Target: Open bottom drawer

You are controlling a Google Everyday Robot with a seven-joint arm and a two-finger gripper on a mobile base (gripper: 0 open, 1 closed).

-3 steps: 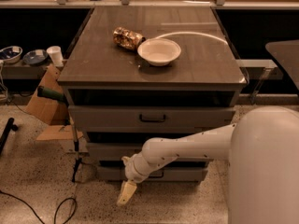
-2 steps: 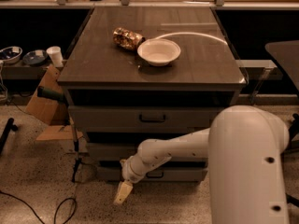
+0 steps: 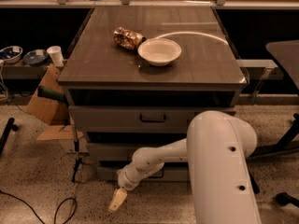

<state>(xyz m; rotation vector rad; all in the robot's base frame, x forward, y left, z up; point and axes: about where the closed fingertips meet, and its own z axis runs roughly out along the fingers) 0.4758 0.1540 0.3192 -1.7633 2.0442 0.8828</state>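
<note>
Tool: the tool (image 3: 117, 199) hangs at the lower centre-left of the frame, below the bottom drawer's front and over the floor; it points down and to the left; it touches nothing that can be seen
Tool state: it is apart; it holds nothing
Arm: the white arm (image 3: 161, 155) reaches from the robot body (image 3: 224, 171) at the lower right, leftward across the lower cabinet fronts, then bends down to the tool
Bottom drawer: the bottom drawer (image 3: 175, 174) is the lowest grey front, at the lower centre of the frame just above the floor; the arm covers its middle, so the handle is mostly hidden; the front appears shut
Other drawers: the middle drawer (image 3: 105, 151) sits just above it; the top drawer (image 3: 117, 118) shows a black bar handle at its centre
Surface: the dark surface (image 3: 93, 64) fills the upper centre; a white bowl (image 3: 159, 51) stands on it, with a crumpled shiny packet (image 3: 127, 37) just to the bowl's upper left
Left edge: a white cup (image 3: 55, 55) stands on a low ledge; a cardboard box (image 3: 44, 108) leans beside the cabinet; a black cable (image 3: 65, 209) lies on the floor
</note>
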